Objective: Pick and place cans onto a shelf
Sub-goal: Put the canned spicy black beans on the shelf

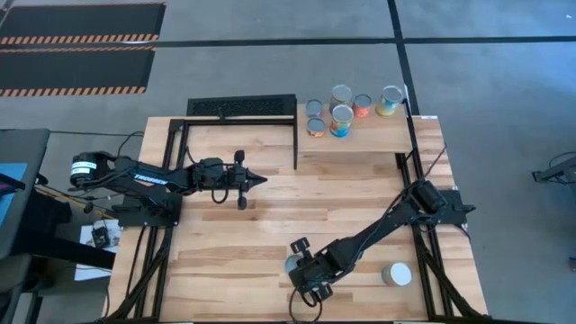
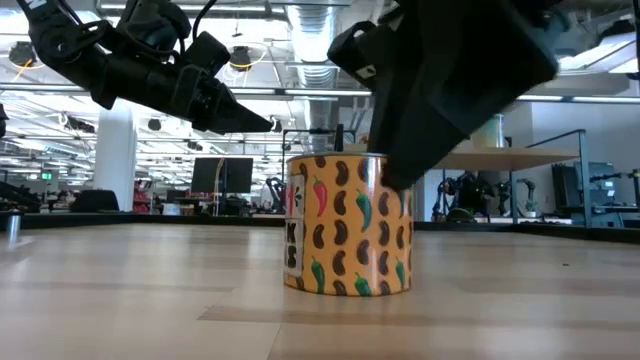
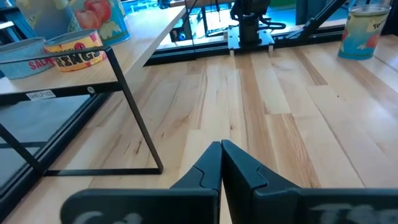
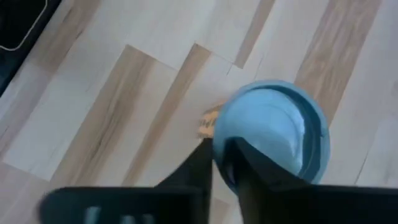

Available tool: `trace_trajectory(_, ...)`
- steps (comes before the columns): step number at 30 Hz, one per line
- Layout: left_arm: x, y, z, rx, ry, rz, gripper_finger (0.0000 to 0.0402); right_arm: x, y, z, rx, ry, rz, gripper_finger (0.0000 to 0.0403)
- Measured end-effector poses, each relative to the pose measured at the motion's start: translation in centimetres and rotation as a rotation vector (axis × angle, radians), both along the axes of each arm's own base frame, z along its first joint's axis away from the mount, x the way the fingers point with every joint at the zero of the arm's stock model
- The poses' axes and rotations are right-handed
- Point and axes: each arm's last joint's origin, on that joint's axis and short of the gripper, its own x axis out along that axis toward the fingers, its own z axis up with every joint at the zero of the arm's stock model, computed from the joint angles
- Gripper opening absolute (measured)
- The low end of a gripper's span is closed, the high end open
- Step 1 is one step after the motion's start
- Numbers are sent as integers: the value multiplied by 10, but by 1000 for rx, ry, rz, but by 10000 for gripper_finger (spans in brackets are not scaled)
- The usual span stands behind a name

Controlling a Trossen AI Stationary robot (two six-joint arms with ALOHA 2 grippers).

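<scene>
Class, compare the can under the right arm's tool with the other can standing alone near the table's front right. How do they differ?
The can under the right tool has the right tool directly above it; the lone can stands uncovered, with nothing near it. The first can is largely hidden from above; the lone can shows its full round pale top. Both stand upright on the table, not on the shelf.

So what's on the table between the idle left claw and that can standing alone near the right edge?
In the high view, between the left gripper and the lone can, only the right arm crosses bare tabletop.
</scene>
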Motion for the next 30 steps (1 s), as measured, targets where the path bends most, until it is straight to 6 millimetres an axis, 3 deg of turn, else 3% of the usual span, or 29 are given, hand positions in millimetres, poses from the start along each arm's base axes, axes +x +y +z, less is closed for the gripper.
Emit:
trace_trajectory(4,0,1,0,-4,-2,22,0,-6,-7,16,16,9,-28,13)
trace_trajectory(10,0,1,1,-24,-14,33,0,-21,-29,65,67,-25,-159,19)
trace_trajectory(14,0,1,2,-31,-27,35,0,-44,-54,104,63,-27,-287,6)
trace_trajectory(20,0,1,2,-31,-31,35,0,-88,-117,152,24,20,-610,15)
trace_trajectory(25,1,1,3,-29,-37,35,0,-113,-181,172,-54,61,-836,14)
trace_trajectory(30,1,1,3,-27,-38,35,0,-131,-243,185,-104,81,-953,11)
